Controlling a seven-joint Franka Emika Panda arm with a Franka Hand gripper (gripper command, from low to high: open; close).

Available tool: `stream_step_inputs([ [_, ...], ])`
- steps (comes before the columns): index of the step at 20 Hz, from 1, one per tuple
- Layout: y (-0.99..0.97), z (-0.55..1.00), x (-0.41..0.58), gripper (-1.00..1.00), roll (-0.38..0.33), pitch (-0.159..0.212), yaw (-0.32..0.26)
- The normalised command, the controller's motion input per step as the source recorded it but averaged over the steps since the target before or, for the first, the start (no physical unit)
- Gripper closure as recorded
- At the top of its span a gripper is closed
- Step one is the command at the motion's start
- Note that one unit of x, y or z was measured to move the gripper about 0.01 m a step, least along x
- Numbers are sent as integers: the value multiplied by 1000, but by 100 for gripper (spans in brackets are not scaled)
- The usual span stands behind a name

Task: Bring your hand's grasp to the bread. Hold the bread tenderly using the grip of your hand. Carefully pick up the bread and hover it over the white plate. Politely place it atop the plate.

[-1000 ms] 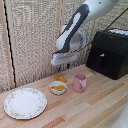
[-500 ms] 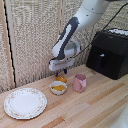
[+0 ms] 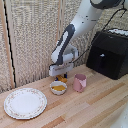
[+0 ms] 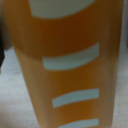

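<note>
On the wooden table we see the white plate, a small white bowl, a pink cup and a black appliance.

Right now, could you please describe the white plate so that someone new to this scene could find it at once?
Start at the light wooden table and look to its end at the exterior view's left. There lies the large round white plate with a faint floral rim, flat and bare. It is far wider than the small white bowl of orange food and the pink cup further right.
</note>
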Motion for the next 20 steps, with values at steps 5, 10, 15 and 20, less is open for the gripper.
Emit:
stream_step_inputs([
  [5, 0, 0, 155, 100, -32, 79, 0],
  [10, 2, 113, 31, 100, -7, 22, -38],
  [15, 9, 961, -19, 100, -13, -17, -107],
  [20, 218, 1000, -11, 100, -4, 1, -52],
])
